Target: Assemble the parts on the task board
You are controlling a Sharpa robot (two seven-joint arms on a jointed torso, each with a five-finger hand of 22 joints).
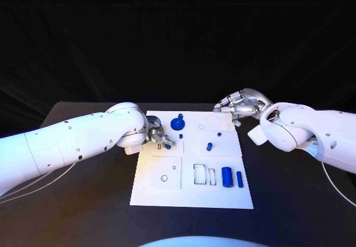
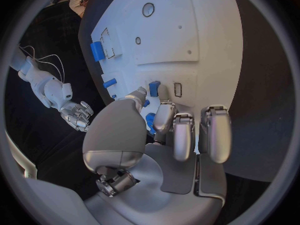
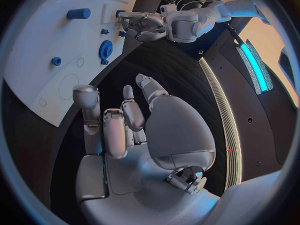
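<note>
**Board is maybe partway there, plenty of loose pieces left**

So here's where you're at. The white board (image 1: 191,198) sits in the middle of the black counter (image 1: 297,206), and most of the blue parts aren't obviously home yet. Up at the far end there's a blue gear (image 1: 177,123) that looks like it's seated on the board, with a small blue peg (image 1: 181,136) just beside it. Another small blue piece (image 1: 210,146) sits near the middle. Toward the near end, two blue cylinders, a fat one (image 1: 227,176) and a thinner one (image 1: 239,178), are lying flat next to an outlined rectangular slot (image 1: 199,174), so I'd guess those are waiting to go in.

Your left hand (image 1: 158,137) is down on the board's left side, near the gear. In the left wrist view its fingers (image 2: 164,116) are curled around a small blue part (image 2: 154,88); looks like a pinch to me.

Your right hand (image 1: 238,106) hangs off the board's far right corner, above the counter, holding nothing. The right wrist view shows its fingers (image 3: 114,131) loosely apart, not clamped on anything.

My read: gear done, one small part in progress, cylinders and the rest to go.
</note>
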